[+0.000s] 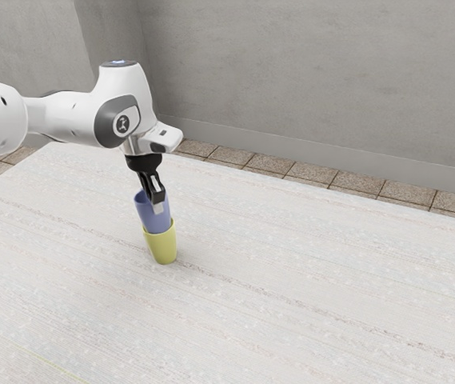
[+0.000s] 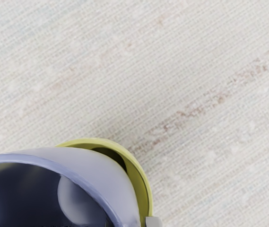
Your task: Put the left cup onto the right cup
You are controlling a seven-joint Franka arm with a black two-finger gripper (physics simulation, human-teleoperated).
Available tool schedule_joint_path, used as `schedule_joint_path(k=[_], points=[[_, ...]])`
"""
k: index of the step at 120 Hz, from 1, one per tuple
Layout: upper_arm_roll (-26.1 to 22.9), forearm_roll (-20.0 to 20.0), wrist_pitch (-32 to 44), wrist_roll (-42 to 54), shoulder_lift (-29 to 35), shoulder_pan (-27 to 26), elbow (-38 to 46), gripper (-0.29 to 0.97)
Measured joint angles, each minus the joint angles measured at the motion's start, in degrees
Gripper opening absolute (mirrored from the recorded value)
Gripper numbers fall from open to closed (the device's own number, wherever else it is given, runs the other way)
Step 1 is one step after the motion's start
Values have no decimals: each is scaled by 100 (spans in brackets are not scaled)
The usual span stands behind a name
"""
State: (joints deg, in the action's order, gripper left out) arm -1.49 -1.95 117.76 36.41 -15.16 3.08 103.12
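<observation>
Arm reaches in from the exterior view's left. Tool [image 1: 156,200] closed on the rim wall of the blue cup [image 1: 143,212], fingers pinching it from two sides. Blue cup tilted, its base nested inside the yellow cup [image 1: 161,244]. Yellow cup upright on the desk [image 1: 307,280], some way in from the far edge. Wrist view: blue rim [image 2: 91,175] well above the yellow rim [image 2: 141,179].
</observation>
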Motion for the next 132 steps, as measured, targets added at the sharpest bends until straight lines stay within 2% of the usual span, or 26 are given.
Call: schedule_joint_path(k=[37,60,75,98,132], points=[[0,-7,22,4,-9,0,8,18],[0,-7,27,10,-2,0,4,39],[0,-12,28,13,5,0,4,48],[0,-16,28,18,50,0,1,55],[-4,-23,0,24,202,1,0,59]])
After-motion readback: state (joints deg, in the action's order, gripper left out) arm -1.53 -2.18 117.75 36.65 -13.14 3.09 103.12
